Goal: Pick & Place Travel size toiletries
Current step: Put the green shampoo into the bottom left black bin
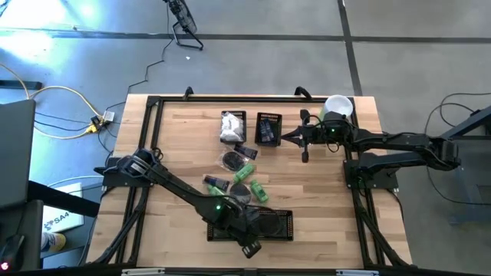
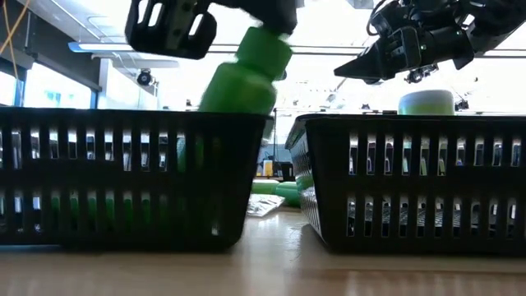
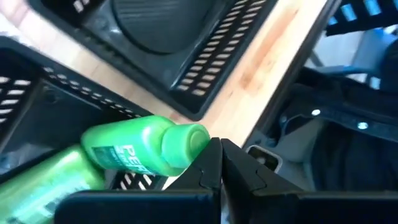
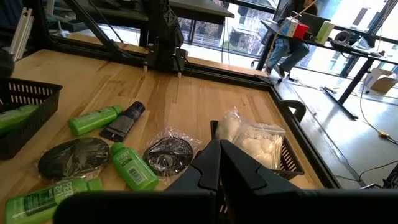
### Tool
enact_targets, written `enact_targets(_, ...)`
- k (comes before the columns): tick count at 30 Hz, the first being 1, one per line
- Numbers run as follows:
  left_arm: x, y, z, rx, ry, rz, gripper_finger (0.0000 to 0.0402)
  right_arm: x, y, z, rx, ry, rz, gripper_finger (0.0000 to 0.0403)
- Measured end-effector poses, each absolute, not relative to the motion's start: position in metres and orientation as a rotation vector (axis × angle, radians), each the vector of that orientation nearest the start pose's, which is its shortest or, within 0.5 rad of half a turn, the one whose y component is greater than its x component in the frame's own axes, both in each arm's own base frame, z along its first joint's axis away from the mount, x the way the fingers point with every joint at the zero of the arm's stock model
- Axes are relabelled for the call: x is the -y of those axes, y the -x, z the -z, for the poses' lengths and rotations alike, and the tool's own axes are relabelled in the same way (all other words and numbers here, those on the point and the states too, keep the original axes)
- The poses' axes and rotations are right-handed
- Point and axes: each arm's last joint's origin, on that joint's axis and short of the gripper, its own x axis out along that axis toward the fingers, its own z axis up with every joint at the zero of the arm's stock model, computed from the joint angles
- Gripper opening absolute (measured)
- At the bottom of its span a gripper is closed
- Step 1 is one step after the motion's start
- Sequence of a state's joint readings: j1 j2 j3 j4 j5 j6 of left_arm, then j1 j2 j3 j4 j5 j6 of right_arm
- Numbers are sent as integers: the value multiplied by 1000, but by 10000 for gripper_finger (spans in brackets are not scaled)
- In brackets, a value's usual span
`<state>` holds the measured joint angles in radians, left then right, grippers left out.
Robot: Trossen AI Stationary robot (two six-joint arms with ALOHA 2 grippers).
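The left gripper (image 1: 249,247) is over the black basket (image 1: 278,227) at the near edge of the table (image 1: 322,199). Its jaws are pressed tight together, with nothing between them. In the left wrist view a green bottle (image 3: 146,146) leans on the basket wall right beside the closed fingertips (image 3: 214,165), with more green (image 3: 43,186) lying in the basket next to it. The low view shows that bottle (image 2: 246,74) sticking up, tilted, above the basket's rim.

In the middle of the table the loose toiletries lie close together: a green tube (image 4: 93,120), a dark blue-black tube (image 4: 123,121) just beside it, a green bottle (image 4: 134,167), two dark discs in clear wrap (image 4: 168,154), and another green tube (image 4: 50,199). Toward the far edge, white crinkly packets (image 1: 232,126) fill a small black basket (image 4: 289,163). A second small basket (image 1: 268,128) sits beside it.

The right gripper (image 1: 285,138) hangs near that second basket, and its jaws are clenched on nothing. Behind it, in the far right corner, stands a pale-green cylinder with a white lid (image 1: 337,107).
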<state>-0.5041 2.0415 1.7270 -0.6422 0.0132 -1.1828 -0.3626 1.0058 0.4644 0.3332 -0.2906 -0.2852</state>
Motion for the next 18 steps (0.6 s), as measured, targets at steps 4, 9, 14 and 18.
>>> enact_targets(4, 214, -389, -239, -1092, 815, -172, 0, 68, -202, -232, -206, 217, 43, 3)
enact_targets(9, 211, -384, -235, -1131, 806, -241, 0, 68, -202, -232, -207, 217, 43, 3)
enact_targets(14, 210, -385, -243, -1086, 747, -258, 0, 68, -202, -232, -207, 217, 43, 3)
enact_targets(18, 210, -391, -263, -976, 665, -242, 0, 68, -202, -232, -206, 217, 43, 3)
